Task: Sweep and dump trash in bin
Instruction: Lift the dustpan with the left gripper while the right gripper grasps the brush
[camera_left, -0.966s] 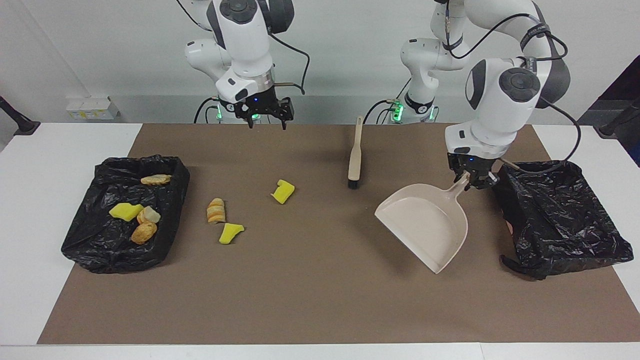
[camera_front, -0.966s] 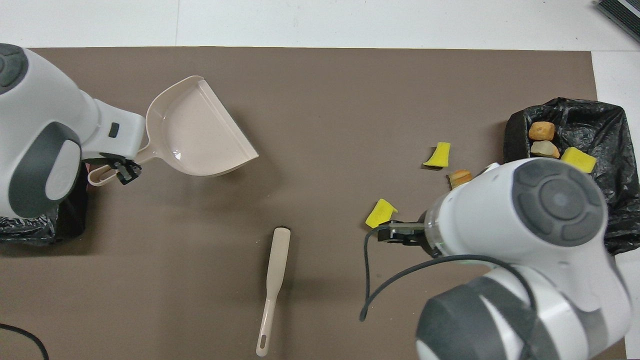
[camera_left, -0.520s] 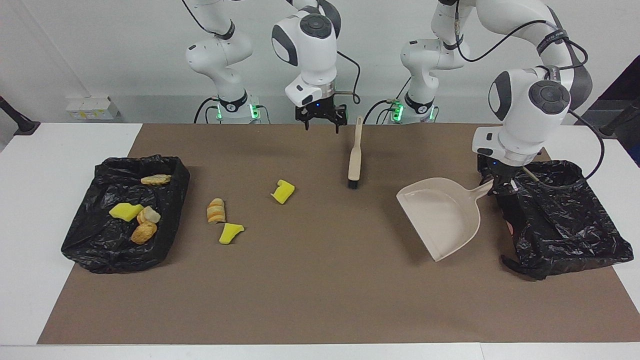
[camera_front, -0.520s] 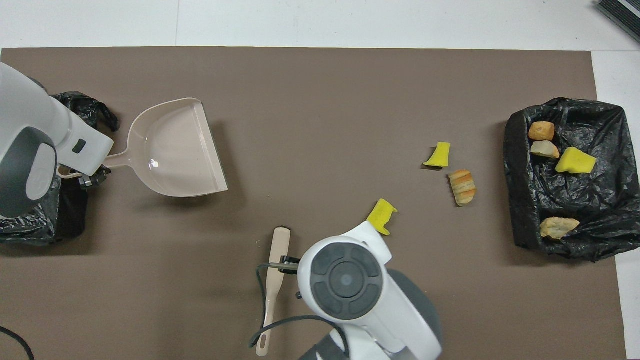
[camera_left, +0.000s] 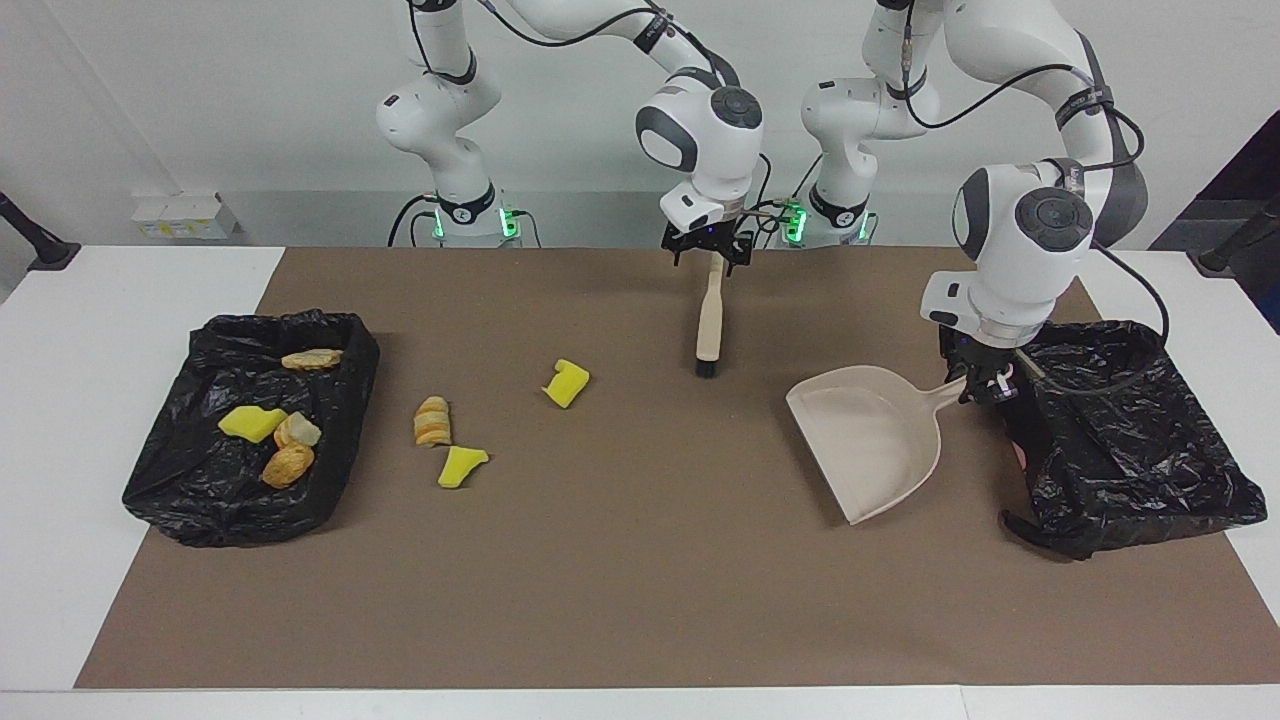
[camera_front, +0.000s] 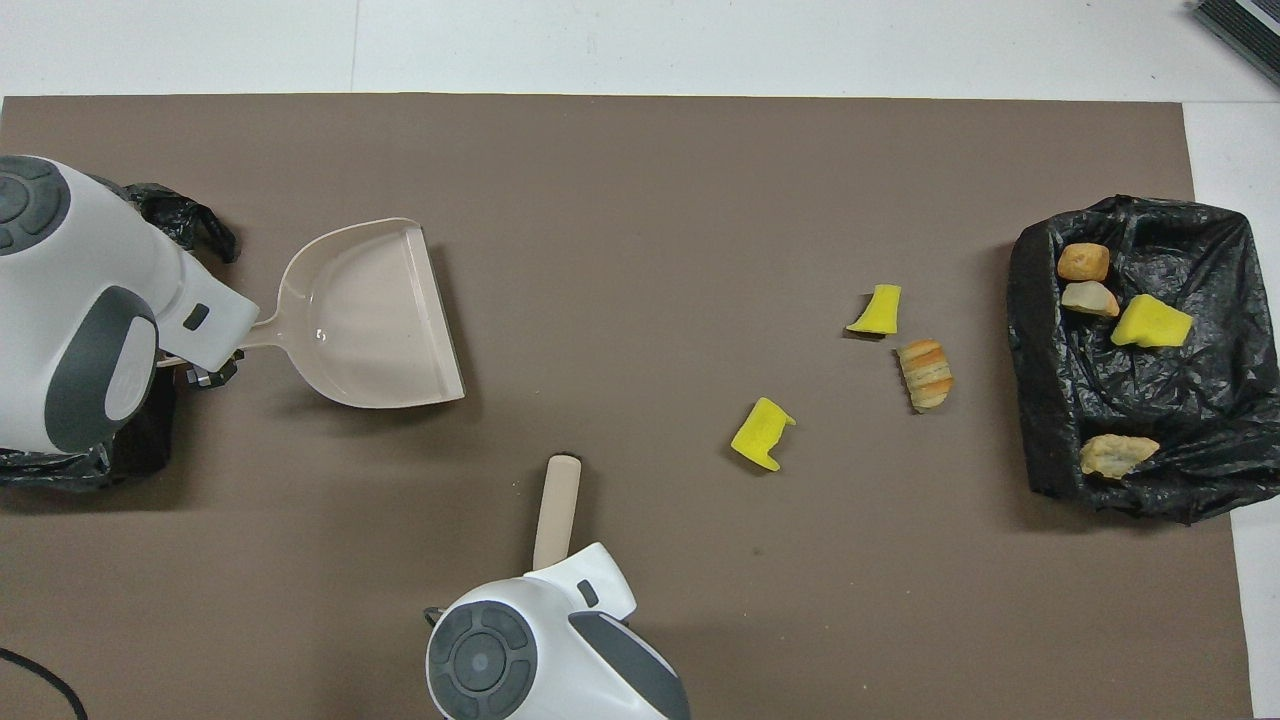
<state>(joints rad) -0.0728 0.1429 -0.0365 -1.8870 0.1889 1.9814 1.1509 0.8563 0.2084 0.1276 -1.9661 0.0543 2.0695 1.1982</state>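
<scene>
there, dustpan (camera_left: 875, 440) in left gripper (camera_left: 978, 385)

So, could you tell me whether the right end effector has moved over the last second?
Yes. The right end effector has travelled toward the left arm's end, and it is now over the brush handle.

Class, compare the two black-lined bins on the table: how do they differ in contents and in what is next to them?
The bin at the right arm's end holds yellow and tan scraps; the bin at the left arm's end shows none. The second has the dustpan beside it, held by the left gripper; the first has loose scraps beside it. Both have crumpled black liners.
</scene>
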